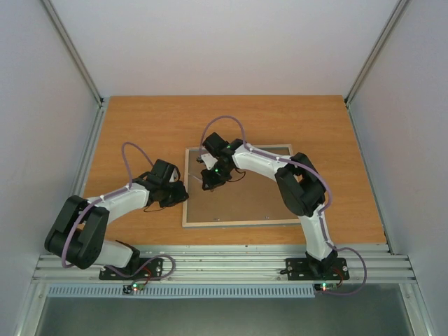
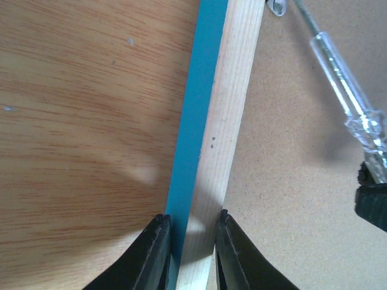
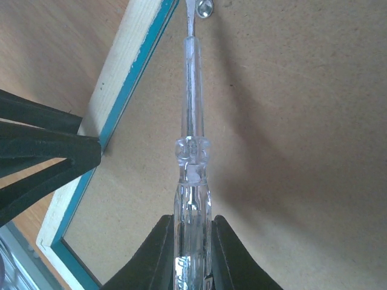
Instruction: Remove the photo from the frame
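The frame (image 1: 238, 222) lies face down on the table, with its turquoise side and pale wood back edge (image 2: 208, 121) showing. A brown backing board (image 1: 245, 199) covers its back, so the photo is hidden. My left gripper (image 2: 193, 220) is shut on the frame's left rail, one finger on each side. My right gripper (image 3: 192, 226) is shut on the handle of a clear screwdriver (image 3: 192, 151). The screwdriver's metal tip reaches a small metal tab (image 3: 204, 7) on the backing board near the frame's far left corner.
The wooden table (image 1: 147, 133) has white walls at the back and on both sides. A metal rail (image 1: 224, 266) runs along the near edge. The left gripper's black fingers (image 3: 48, 151) stand close to the left of the screwdriver.
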`<state>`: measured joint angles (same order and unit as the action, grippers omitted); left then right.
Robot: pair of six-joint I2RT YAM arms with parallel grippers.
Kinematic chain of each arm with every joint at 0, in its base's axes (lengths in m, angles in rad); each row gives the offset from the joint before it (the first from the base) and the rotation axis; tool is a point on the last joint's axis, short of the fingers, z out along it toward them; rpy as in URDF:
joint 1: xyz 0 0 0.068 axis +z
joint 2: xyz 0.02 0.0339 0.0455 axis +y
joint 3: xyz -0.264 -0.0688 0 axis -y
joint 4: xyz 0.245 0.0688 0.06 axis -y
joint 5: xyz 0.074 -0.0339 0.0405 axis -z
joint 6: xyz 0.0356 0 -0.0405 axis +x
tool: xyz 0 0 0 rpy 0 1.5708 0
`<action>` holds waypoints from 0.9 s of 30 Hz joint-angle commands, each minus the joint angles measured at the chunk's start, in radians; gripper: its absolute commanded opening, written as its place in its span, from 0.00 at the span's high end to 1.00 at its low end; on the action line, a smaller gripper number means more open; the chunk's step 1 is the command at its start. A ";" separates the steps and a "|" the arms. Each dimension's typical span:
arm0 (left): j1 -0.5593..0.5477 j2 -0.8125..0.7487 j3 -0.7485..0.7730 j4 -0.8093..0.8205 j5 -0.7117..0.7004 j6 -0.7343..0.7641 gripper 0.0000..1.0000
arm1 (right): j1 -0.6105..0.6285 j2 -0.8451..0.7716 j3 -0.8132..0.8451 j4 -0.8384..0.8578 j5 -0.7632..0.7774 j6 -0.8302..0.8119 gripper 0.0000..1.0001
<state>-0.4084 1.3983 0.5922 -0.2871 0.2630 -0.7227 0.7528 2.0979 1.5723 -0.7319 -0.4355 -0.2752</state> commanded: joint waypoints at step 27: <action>-0.009 0.024 -0.052 -0.039 0.014 -0.009 0.79 | 0.057 0.033 0.032 -0.102 -0.010 -0.041 0.99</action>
<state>-0.4084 1.3983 0.5869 -0.2775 0.2653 -0.7250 0.7780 2.1456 1.6184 -0.7612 -0.4171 -0.2939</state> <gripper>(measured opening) 0.210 0.147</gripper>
